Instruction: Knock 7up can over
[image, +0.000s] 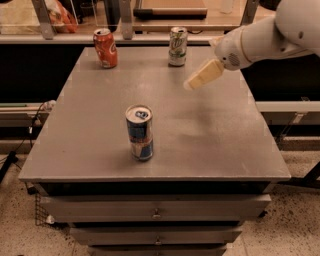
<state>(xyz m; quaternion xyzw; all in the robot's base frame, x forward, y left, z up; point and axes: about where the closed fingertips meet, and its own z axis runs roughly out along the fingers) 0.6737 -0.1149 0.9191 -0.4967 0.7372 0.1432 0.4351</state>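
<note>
The 7up can stands upright at the table's twelve o'clock edge. The gripper hovers at the can's four o'clock, near but apart from it, fingers open, holding nothing.

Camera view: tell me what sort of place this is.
Probably a robot test lab: a grey table over drawers carries three spaced cans, the 7up can, orange-red can and blue-and-silver can; the gripper hovers near the 7up can.

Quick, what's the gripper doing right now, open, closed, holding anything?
Gripper: open; nothing seen in it; it hangs in the air beside the upright 7up can, apart from it.
</note>
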